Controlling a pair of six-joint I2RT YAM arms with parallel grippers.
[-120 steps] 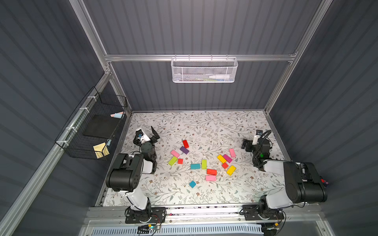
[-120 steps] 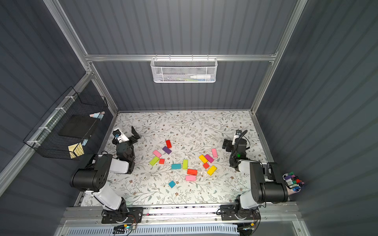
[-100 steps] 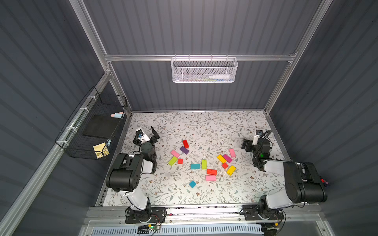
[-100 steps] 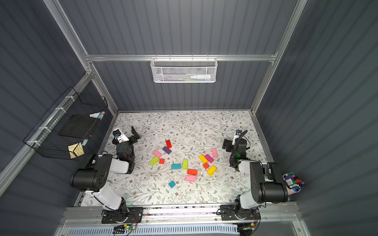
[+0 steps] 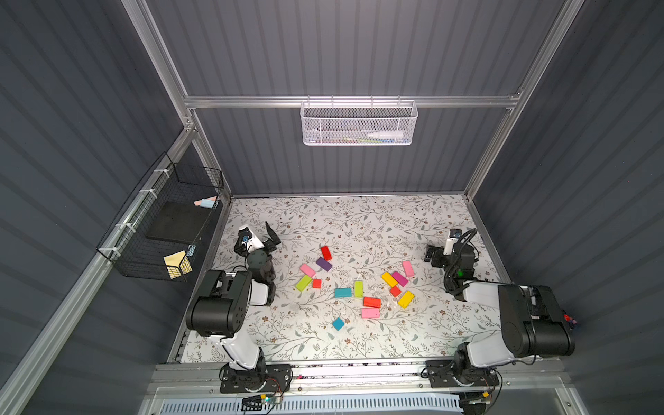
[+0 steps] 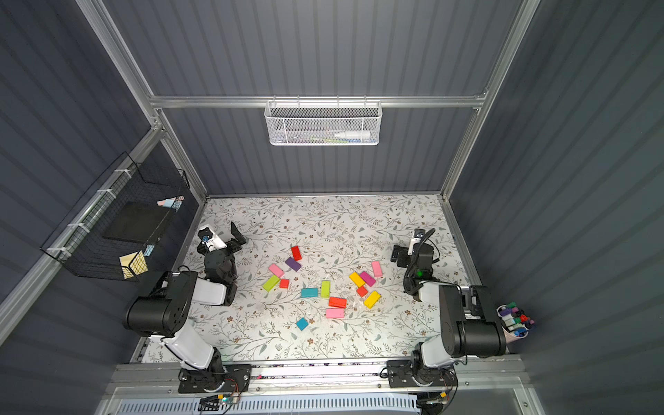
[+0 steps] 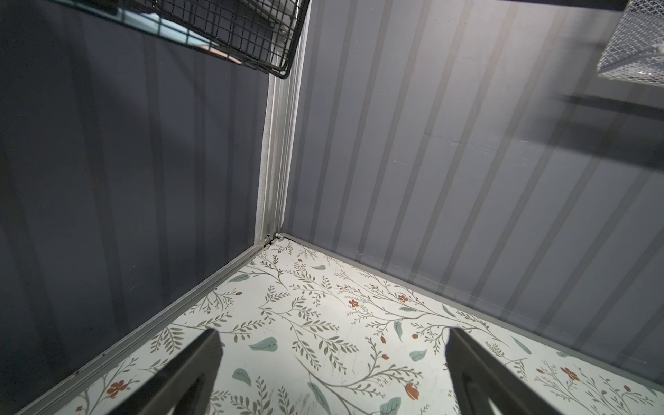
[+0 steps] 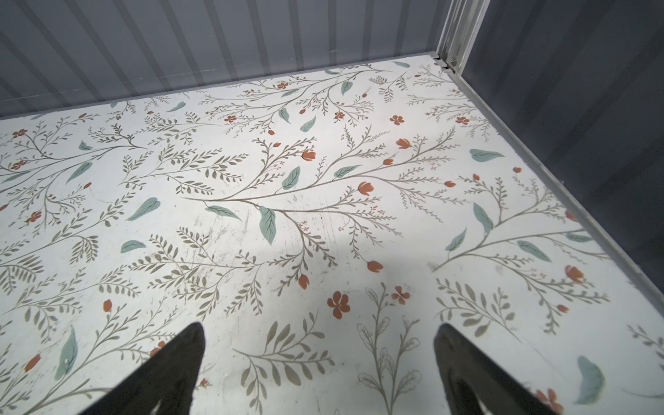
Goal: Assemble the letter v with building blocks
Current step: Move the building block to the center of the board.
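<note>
- Red, pink, magenta, purple, lime, yellow and teal building blocks (image 5: 371,302) lie flat and scattered over the middle of the floral surface (image 5: 359,219), seen in both top views.
- On the left arm's side, a long red block (image 5: 326,253), a purple block (image 5: 323,264), a pink block (image 5: 307,270), a lime block (image 5: 303,283) and a small red square (image 5: 316,283) sit close together.
- On the right arm's side, a yellow block (image 6: 357,279) and a magenta block (image 6: 367,279) lie side by side.
- A teal square (image 6: 301,324) sits apart, nearest the arm bases.
- Left end effector (image 7: 332,334): fingers spread wide with nothing between them, over bare surface near the rear corner, well apart from the blocks.
- Right end effector (image 8: 319,327): fingers also spread wide with nothing between them, over bare surface by the side wall, away from the blocks.
</note>
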